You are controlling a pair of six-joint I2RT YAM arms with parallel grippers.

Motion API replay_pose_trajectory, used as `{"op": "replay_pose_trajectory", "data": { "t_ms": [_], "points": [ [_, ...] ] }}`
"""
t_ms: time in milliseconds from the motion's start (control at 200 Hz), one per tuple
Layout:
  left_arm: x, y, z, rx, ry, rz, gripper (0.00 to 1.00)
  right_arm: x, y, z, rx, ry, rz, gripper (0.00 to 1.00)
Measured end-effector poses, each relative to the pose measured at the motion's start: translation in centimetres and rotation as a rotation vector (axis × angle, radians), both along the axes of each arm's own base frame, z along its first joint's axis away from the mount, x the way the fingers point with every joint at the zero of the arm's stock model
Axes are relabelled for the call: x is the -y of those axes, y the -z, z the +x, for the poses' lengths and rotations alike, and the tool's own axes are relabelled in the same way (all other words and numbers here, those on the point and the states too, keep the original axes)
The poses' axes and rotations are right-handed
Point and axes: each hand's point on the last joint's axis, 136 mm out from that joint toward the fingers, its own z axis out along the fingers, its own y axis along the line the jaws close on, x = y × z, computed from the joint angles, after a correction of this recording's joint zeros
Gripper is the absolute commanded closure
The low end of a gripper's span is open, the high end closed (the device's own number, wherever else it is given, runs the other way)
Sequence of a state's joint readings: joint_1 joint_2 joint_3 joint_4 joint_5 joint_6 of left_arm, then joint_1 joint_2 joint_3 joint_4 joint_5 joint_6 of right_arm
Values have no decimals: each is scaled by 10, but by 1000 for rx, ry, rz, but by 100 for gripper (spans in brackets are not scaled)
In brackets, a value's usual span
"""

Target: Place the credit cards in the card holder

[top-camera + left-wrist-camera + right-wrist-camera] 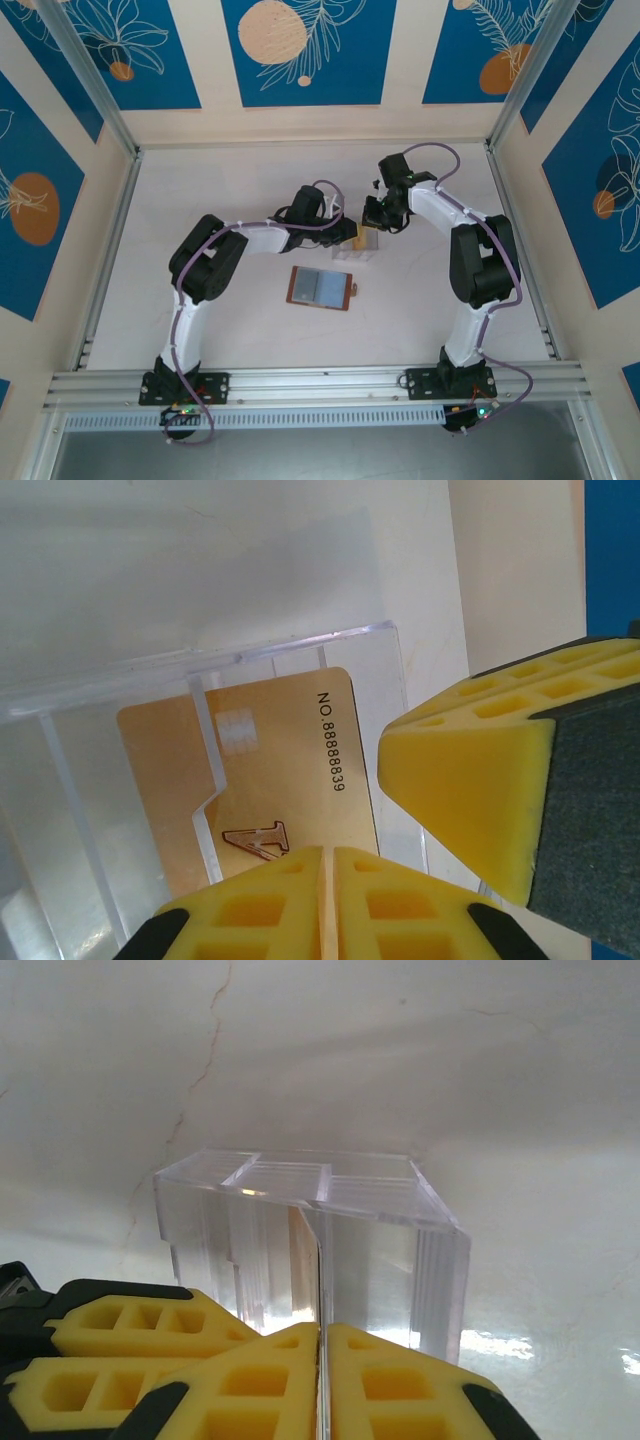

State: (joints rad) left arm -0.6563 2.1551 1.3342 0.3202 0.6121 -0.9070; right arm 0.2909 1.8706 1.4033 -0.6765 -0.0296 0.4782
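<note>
The pale table (200, 200) carries everything. The biggest thing on it is the brown wallet (320, 288), which lies spread open with its grey-blue pockets facing up. It sits on the near side of both claws, toward the arm bases and apart from them. That looks like a deliberate layout, so a card can be slid straight into a pocket without anything being unfolded first. Next in size is the clear plastic box (358, 252), which stands directly under and between the two claws and serves as the rack the cards wait in. The right claw (320, 1380) is clenched on the thin edge of a gold card in the box. The left claw (325, 905) meets it just beside, fingers pressed together with only a thin pale sliver between them. Whether that sliver is a card's edge or a box wall cannot be told. Just ahead of the left claw, the gold card (280, 770) stands upright in its slot behind a clear divider, not yet out of the box.
</note>
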Motion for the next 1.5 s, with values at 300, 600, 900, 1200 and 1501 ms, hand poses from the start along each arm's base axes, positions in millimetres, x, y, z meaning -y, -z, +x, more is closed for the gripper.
{"op": "replay_pose_trajectory", "data": {
  "t_ms": [300,600,900,1200,1501],
  "points": [
    [-1,0,1,0,-1,0,89,-4,0,-2,-1,-11,-1,87],
    [-1,0,1,-1,-2,1,89,-3,5,-4,-6,-10,-21,87],
    [-1,0,1,-2,-2,1,89,-1,9,-9,-18,-17,-37,83],
    [-2,1,1,-5,-4,3,89,-4,10,-10,-19,-29,-43,81],
    [-4,2,1,-12,-7,12,89,-7,12,-10,-26,-42,-32,87]
  ]
}}
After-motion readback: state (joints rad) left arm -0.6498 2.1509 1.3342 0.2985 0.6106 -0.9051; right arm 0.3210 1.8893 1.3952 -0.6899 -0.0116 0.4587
